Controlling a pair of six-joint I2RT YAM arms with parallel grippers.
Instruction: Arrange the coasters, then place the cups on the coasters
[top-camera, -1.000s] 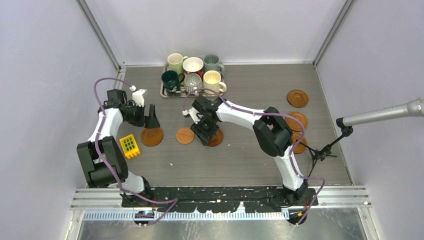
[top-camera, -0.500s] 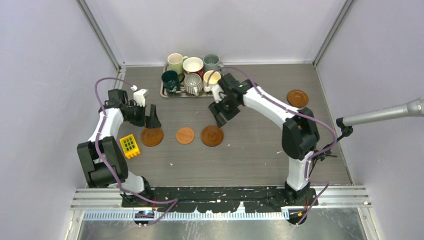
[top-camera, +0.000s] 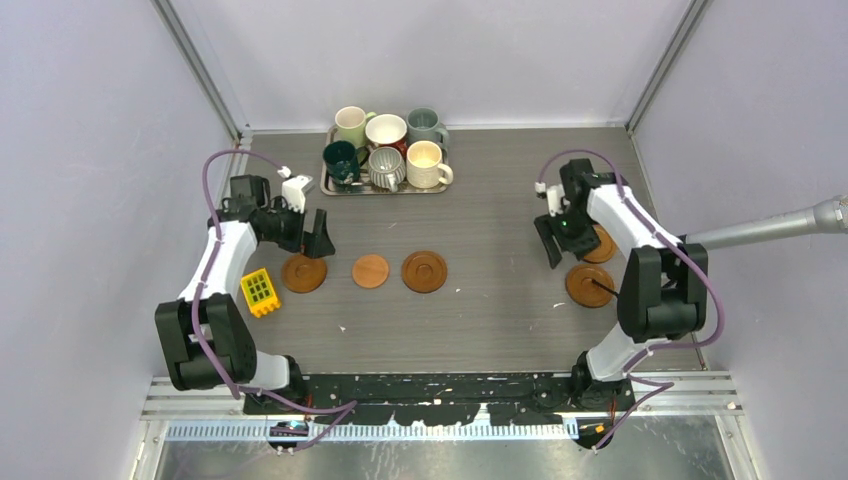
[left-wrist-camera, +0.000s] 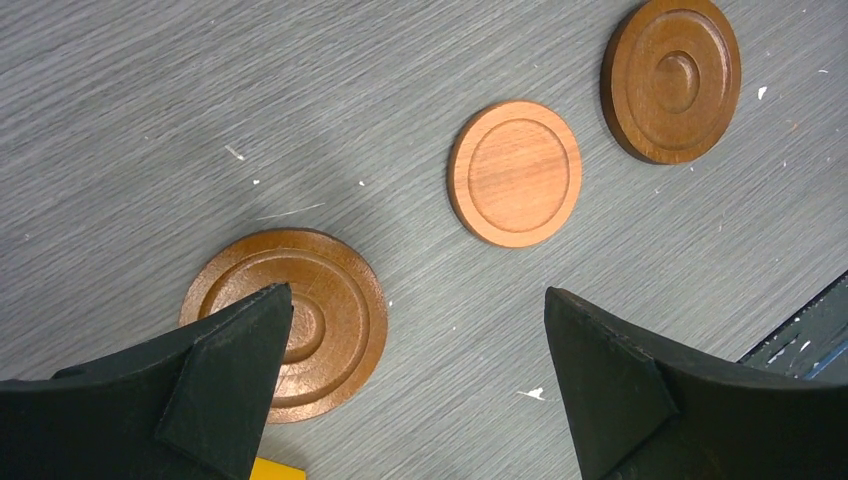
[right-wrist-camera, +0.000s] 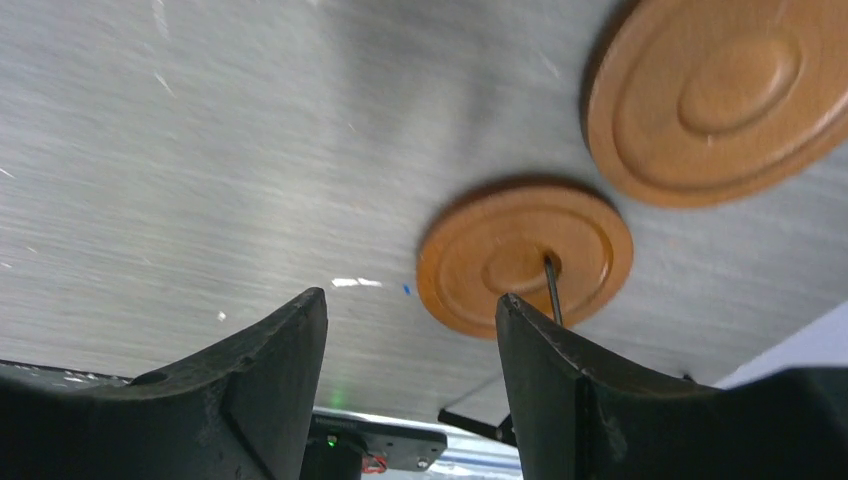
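**Both claws released; coasters flat on the table, cups on the tray**

The left claw is spread wide with nothing in it. It hangs over the left end of a row of three coasters on the table. The left ringed coaster lies just below it. In the left wrist view that disc is partly covered by one finger, so it sits to one side of the gap, which is over bare table. The plain coaster and the middle ringed coaster lie further along the row. Each is apart from its neighbour and clear of the claw.

The right claw is also released, its jaws apart and gripping nothing. It is held above the table at the right side, just beside two more coasters. The near right coaster lies just past one finger in the right wrist view, outside the gap. A thin black rod crosses its centre. The far right coaster is partly hidden by the arm in the top view and lies near the first, apart from it.

All six cups stand upright, close together in two rows of three, on the silver tray at the far edge of the table. They are well apart from both claws. A yellow grid block lies near the left ringed coaster.
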